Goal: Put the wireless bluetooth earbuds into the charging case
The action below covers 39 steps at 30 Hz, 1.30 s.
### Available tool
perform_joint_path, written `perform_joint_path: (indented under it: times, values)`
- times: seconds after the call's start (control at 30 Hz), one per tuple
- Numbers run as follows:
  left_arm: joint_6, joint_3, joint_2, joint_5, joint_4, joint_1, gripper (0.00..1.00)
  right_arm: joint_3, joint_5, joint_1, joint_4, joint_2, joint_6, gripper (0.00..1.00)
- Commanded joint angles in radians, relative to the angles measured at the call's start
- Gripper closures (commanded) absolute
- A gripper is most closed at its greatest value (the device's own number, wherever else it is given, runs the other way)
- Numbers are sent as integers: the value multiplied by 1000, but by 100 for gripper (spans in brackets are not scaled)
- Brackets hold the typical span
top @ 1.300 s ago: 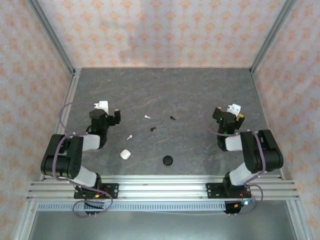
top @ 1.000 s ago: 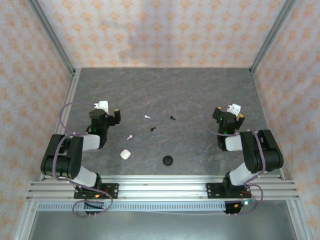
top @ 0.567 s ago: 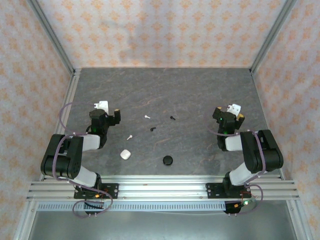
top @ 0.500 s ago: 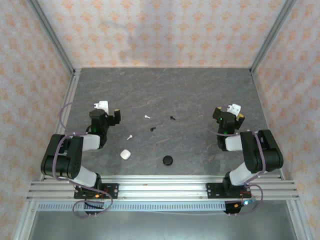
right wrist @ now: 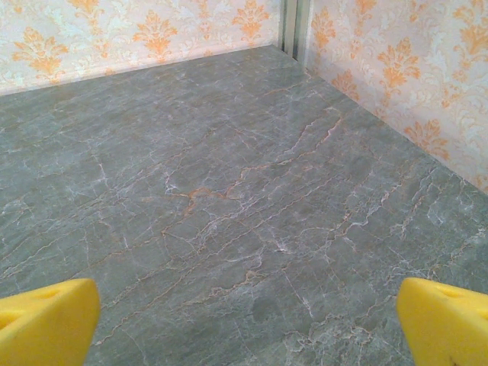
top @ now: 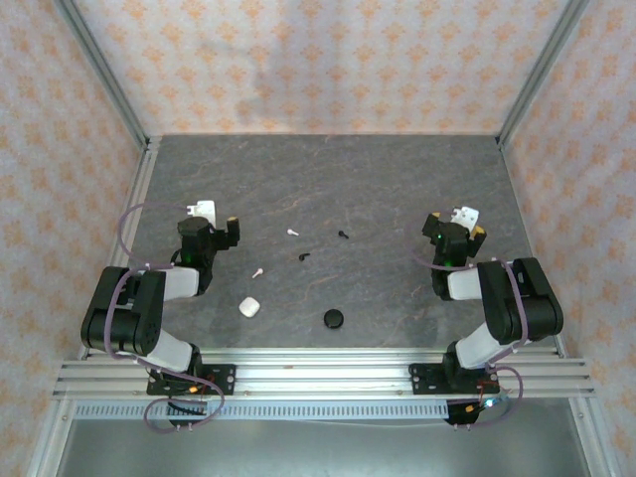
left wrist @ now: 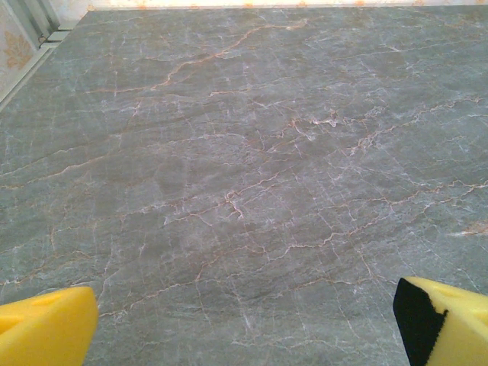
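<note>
The table point(top: 378, 189) is dark grey like marble, with thin pale and rust-brown veins. The walls point(top: 328, 60) are pale peach with a repeated orange ornament. Near the middle of the frame, one white earbud point(top: 292, 232) and another white earbud point(top: 257, 271) lie beside one black earbud point(top: 342, 236) and another black earbud point(top: 303, 256). Lower down are a white case point(top: 248, 307) and a black round case point(top: 333, 319). The left pincer point(left wrist: 245, 320) and the right pincer point(right wrist: 248, 320) both have yellow fingers point(left wrist: 46, 329).

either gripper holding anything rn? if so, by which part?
Nothing held: left gripper and right gripper are both open, with bare table in each gap.
</note>
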<state>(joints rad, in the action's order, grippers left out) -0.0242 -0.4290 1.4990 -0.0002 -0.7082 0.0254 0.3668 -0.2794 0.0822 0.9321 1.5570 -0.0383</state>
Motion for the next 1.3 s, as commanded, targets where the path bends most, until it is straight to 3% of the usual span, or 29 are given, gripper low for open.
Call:
perform_joint_path:
  times: [0.0, 0.33, 0.47, 0.6, 0.7, 0.83, 1.0, 1.1, 1.27]
  values:
    - [7, 1, -2, -14, -30, -4, 0, 5, 7, -2, -3, -4, 11, 1]
    - [8, 1, -3, -10, -29, -6, 0, -5, 47, -4, 11, -6, -5, 1]
    - [10, -44, -29, -19, 70, -4, 0, -4, 82, -2, -19, -42, -16, 1]
    - [24, -142, -71, -44, 270, -4, 0, 9, 79, -3, -90, -104, -20, 1]
    - [41, -180, -113, -81, 353, -5, 0, 58, 50, -3, -255, -190, -2, 1]
    - [108, -323, -127, -115, 635, -6, 0, 214, -51, -2, -631, -282, 111, 1]
    - [173, -477, -101, -133, 897, -5, 0, 363, -42, -2, -909, -306, 138, 1]
    - [190, -511, -111, -108, 973, -5, 0, 460, 4, -3, -1089, -307, 215, 1]
    - [209, -558, -119, 31, 1101, -5, 0, 646, 208, -2, -1389, -275, 214, 1]
